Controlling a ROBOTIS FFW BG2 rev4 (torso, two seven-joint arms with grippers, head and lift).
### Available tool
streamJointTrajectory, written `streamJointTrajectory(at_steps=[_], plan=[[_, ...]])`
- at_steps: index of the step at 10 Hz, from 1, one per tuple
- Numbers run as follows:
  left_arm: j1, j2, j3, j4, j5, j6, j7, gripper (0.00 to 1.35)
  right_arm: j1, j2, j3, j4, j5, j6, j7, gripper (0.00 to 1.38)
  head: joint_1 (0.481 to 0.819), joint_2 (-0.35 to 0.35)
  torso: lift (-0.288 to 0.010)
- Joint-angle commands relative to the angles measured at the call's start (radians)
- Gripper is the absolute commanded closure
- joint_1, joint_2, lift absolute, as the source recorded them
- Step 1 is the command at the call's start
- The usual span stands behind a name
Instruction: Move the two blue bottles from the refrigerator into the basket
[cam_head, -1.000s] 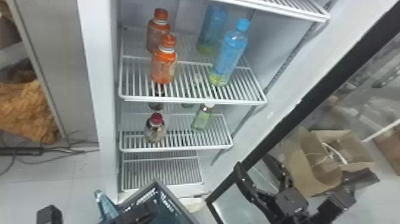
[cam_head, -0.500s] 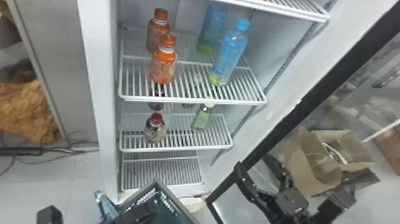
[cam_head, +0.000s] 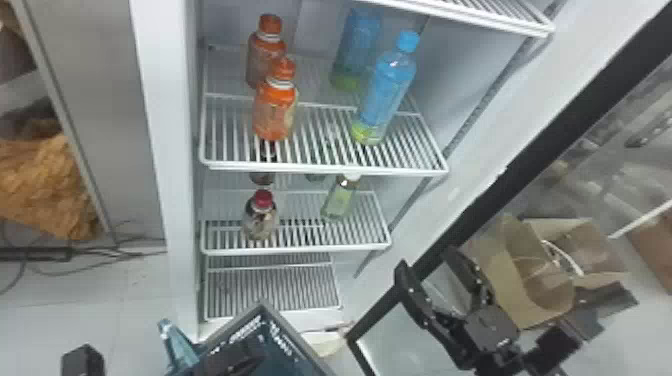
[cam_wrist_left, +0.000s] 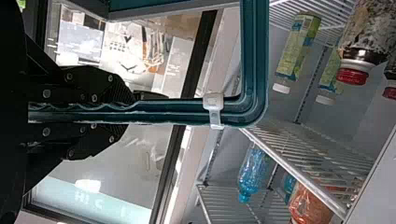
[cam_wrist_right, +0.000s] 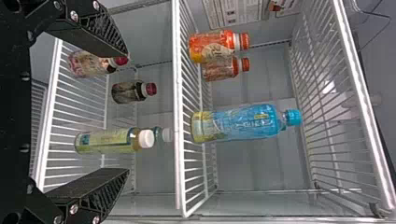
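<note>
Both blue bottles, the front one (cam_head: 387, 92) and the one behind (cam_head: 356, 47), stand upright on the refrigerator shelf (cam_head: 320, 170), so I'd call this the lining-up before the first pick. The left tool (cam_wrist_left: 130, 112) is clamped on the basket (cam_head: 280, 352) low by the refrigerator; the right tool (cam_wrist_right: 128, 113) has its fingers spread, empty. Next it should go in level at the front bottle, clear of the shelf above, and close round its middle.

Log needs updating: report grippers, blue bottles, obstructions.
Left gripper shut on basket. Right gripper open, empty. Front blue bottle, rear blue bottle upright on shelf. Front partly screens rear.
</note>
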Motion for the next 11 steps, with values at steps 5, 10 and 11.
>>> streamJointTrajectory(at_steps=[5,10,11], plan=[[0.000,0.000,0.000,0.000,0.002,-0.002,0.000,1.20,-0.129,0.001,0.001,0.007,0.036,0.032,0.005,0.16,0.695,-0.350,-0.010],[-0.002,0.002,0.000,0.000,0.004,-0.005,0.000,1.20,-0.271,-0.003,0.019,0.049,0.038,0.061,0.005,0.16,0.695,-0.350,-0.010],[-0.002,0.002,0.000,0.000,0.004,-0.005,0.000,1.20,-0.308,-0.008,0.031,0.071,0.036,0.069,0.005,0.15,0.695,-0.350,-0.010]])
